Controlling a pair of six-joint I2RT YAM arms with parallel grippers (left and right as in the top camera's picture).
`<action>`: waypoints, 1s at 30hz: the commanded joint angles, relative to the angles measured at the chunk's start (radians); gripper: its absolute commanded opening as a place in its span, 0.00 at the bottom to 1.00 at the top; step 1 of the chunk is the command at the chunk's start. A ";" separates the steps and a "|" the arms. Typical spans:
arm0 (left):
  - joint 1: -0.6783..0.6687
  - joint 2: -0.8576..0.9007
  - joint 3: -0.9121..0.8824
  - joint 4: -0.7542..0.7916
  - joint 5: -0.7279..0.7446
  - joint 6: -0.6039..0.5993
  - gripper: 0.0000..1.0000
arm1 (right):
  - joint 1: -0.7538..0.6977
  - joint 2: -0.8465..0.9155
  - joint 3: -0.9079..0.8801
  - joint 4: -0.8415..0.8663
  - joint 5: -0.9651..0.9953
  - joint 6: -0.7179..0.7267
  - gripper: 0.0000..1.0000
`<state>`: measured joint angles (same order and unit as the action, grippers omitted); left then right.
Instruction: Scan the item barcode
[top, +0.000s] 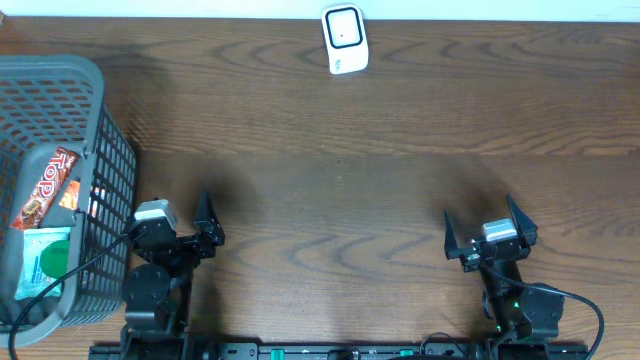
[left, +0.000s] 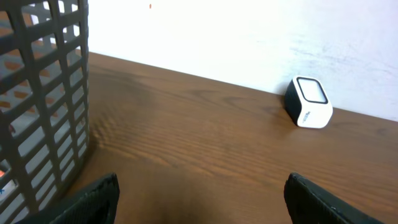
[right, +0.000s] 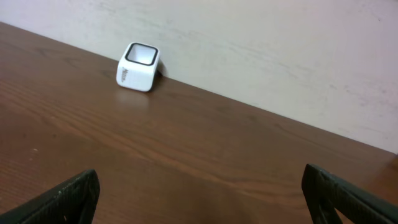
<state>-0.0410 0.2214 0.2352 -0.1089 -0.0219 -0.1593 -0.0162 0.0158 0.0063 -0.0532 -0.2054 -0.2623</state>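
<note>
The white barcode scanner (top: 345, 40) stands at the table's far edge, also seen in the left wrist view (left: 309, 102) and the right wrist view (right: 138, 67). Items lie in the grey basket (top: 112, 190) at the left: an orange-brown snack bar (top: 50, 185) and a green and white packet (top: 45, 262). My left gripper (top: 208, 222) (left: 201, 193) is open and empty, just right of the basket (left: 43, 93). My right gripper (top: 480, 212) (right: 200, 180) is open wide at the near right, with only bare wood between its fingers.
The wooden table (top: 330, 170) runs between the grippers and the scanner. A pale wall (right: 261, 37) rises right behind the scanner. The basket's mesh wall stands close to the left arm.
</note>
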 joint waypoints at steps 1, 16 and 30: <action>0.005 0.003 0.026 -0.003 0.023 0.009 0.85 | 0.002 -0.002 0.000 -0.005 0.005 0.006 0.99; 0.005 0.003 0.043 -0.070 0.023 0.006 0.85 | 0.002 -0.002 0.000 -0.005 0.005 0.006 0.99; 0.005 0.005 0.199 -0.239 0.011 0.009 0.86 | 0.002 -0.002 0.000 -0.004 0.005 0.006 0.99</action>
<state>-0.0406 0.2234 0.3897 -0.3191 -0.0059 -0.1593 -0.0162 0.0158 0.0063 -0.0532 -0.2054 -0.2626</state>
